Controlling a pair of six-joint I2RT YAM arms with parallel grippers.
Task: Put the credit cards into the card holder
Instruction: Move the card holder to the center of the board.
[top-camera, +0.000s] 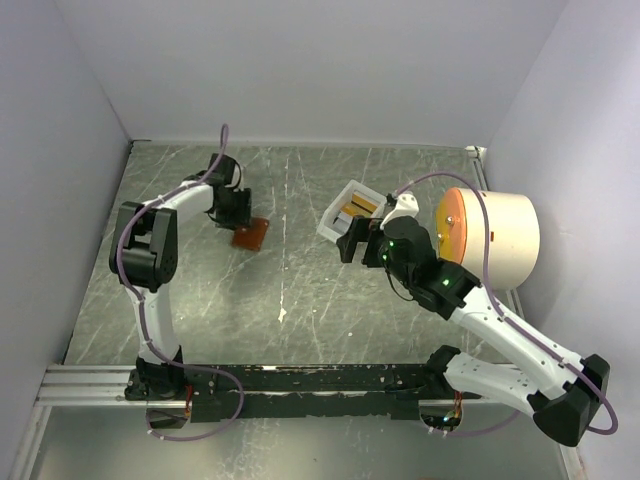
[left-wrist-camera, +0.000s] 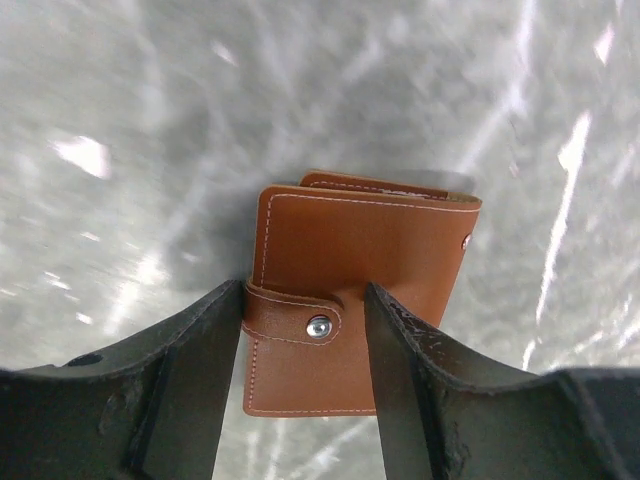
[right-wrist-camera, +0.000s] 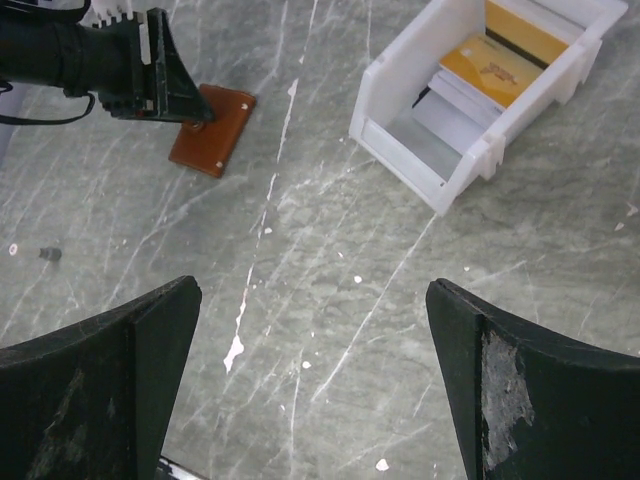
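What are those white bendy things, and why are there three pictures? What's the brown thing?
The white bendy things are two robot arms. One picture looks down from above. The other two come from little cameras on the arms' wrists, so you see their black fingers up close. The brown thing is a card holder, like a tiny wallet, snapped shut and lying on the grey table. The left gripper has one finger at its edge and the other over its middle but isn't holding it yet. The right gripper is wide open and holds nothing. The orange credit cards wait in a white tray.
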